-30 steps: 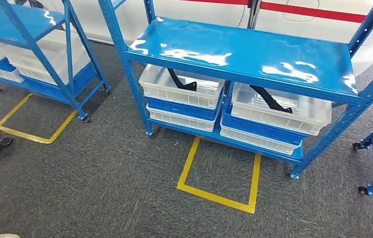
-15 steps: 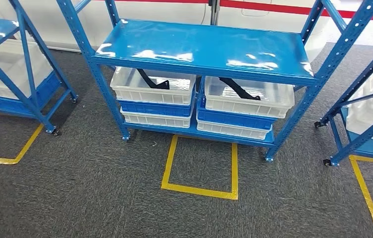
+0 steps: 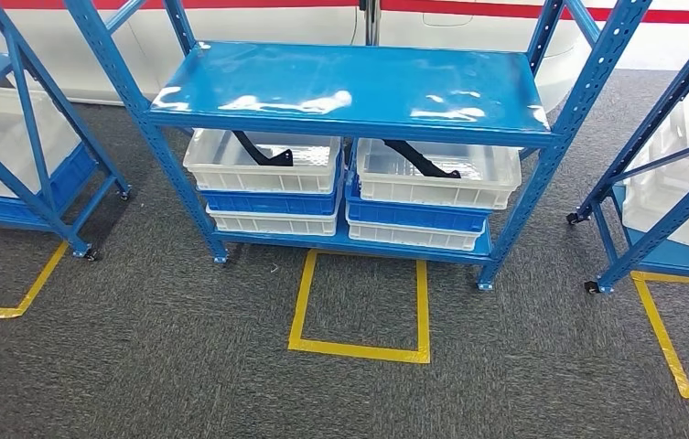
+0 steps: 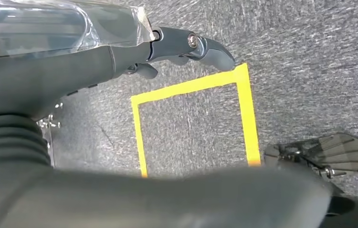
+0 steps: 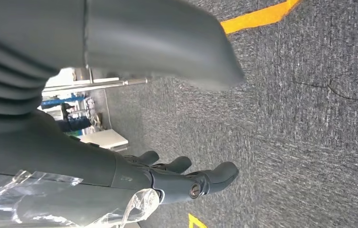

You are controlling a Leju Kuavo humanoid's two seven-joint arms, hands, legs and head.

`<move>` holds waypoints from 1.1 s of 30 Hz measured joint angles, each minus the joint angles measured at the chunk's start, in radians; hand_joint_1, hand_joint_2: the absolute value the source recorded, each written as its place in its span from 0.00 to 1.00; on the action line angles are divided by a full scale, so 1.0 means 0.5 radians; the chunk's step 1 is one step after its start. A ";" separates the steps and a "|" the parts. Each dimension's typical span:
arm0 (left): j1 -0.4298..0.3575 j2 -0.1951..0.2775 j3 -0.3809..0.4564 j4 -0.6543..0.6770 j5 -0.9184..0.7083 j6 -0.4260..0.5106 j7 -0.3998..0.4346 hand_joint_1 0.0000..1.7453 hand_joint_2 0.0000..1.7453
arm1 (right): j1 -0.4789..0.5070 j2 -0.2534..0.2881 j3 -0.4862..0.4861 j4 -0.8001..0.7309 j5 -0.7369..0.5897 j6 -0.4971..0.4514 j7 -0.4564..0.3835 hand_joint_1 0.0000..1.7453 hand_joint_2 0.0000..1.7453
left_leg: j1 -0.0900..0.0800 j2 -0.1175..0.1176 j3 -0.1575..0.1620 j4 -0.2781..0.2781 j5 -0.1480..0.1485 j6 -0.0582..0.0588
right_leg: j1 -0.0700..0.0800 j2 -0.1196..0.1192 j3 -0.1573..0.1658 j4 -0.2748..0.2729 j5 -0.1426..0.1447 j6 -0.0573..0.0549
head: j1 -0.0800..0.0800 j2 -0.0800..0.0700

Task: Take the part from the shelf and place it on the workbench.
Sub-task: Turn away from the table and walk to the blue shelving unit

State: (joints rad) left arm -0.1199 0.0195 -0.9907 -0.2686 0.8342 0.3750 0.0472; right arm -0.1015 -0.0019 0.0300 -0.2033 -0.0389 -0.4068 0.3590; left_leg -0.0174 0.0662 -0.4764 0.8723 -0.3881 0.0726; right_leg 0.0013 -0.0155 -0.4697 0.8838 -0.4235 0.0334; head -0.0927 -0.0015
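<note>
Down at the robot's sides, both arms hang over the grey carpet: the left hand (image 4: 120, 57) carries nothing, fingers loosely extended and apart, and the right hand (image 5: 134, 178) is the same, empty, fingers spread a little. Just ahead on the floor lies the yellow taped square (image 3: 360, 306), and it sits right in front of the blue shelf (image 3: 349, 91). That looks like the standing mark, so the job now, by my reading, is to step squarely into it and stop facing the rack head-on, not at an angle. Beyond it, on the lowest level, two stacks of crates sit side by side. The left white crate (image 3: 263, 165) holds a black part (image 3: 263, 152), and the right white crate (image 3: 436, 176) holds another black part (image 3: 420, 157). Both parts lie tucked under the glossy middle deck, so the reach calls for a low, forward approach, hand under that deck and fingers wide before closing.
</note>
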 joint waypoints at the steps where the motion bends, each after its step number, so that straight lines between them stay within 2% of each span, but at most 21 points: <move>1: 0.000 0.000 0.000 0.000 0.004 -0.003 0.000 0.00 1.00 | 0.000 0.000 0.000 0.000 0.000 0.005 0.000 0.00 1.00 | 0.002 0.000 0.000 0.000 0.001 -0.008 | 0.002 0.000 -0.001 0.000 0.000 -0.002 | 0.000 0.000; 4: 0.000 0.000 0.000 0.000 0.013 -0.014 0.003 0.00 1.00 | 0.001 0.000 0.001 0.000 0.001 0.013 0.000 0.00 1.00 | 0.007 0.000 -0.002 -0.001 0.003 -0.026 | 0.007 0.000 -0.004 0.001 0.001 -0.010 | 0.000 0.000; 12: 0.001 0.001 0.000 0.000 0.046 -0.056 0.004 0.00 1.00 | 0.002 0.000 0.002 0.000 -0.004 0.042 -0.002 0.00 1.00 | 0.011 0.000 -0.010 -0.001 0.005 -0.030 | 0.006 0.000 -0.011 0.001 0.003 -0.015 | 0.001 0.000; 20: 0.010 0.001 0.014 0.000 0.069 -0.045 0.090 0.00 1.00 | 0.012 0.000 0.002 0.000 -0.006 0.046 -0.043 0.00 1.00 | 0.008 -0.001 -0.011 -0.001 0.004 -0.031 | 0.002 0.000 -0.011 0.001 0.003 -0.015 | 0.000 0.000; 26: 0.074 0.001 0.138 -0.002 -0.163 -0.134 0.072 0.00 1.00 | 0.064 0.000 0.002 -0.002 0.002 0.141 -0.140 0.00 1.00 | 0.008 -0.001 -0.011 -0.001 0.004 -0.031 | 0.002 0.000 -0.012 0.001 0.003 -0.015 | 0.001 0.000; 33: 0.143 0.001 0.385 -0.019 -0.480 -0.261 0.036 0.00 1.00 | 0.140 0.000 0.002 -0.028 0.018 0.282 -0.260 0.00 1.00 | 0.009 -0.001 -0.012 -0.002 0.000 -0.036 | 0.003 0.000 -0.011 0.001 0.003 -0.015 | 0.000 0.000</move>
State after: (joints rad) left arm -0.0485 0.0198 -0.7982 -0.2779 0.5940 0.2447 0.0650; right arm -0.0313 -0.0019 0.0313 -0.2172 -0.0298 -0.2657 0.2288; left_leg -0.0131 0.0658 -0.4825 0.8714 -0.3881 0.0544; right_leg 0.0028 -0.0155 -0.4755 0.8842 -0.4222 0.0259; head -0.0926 -0.0015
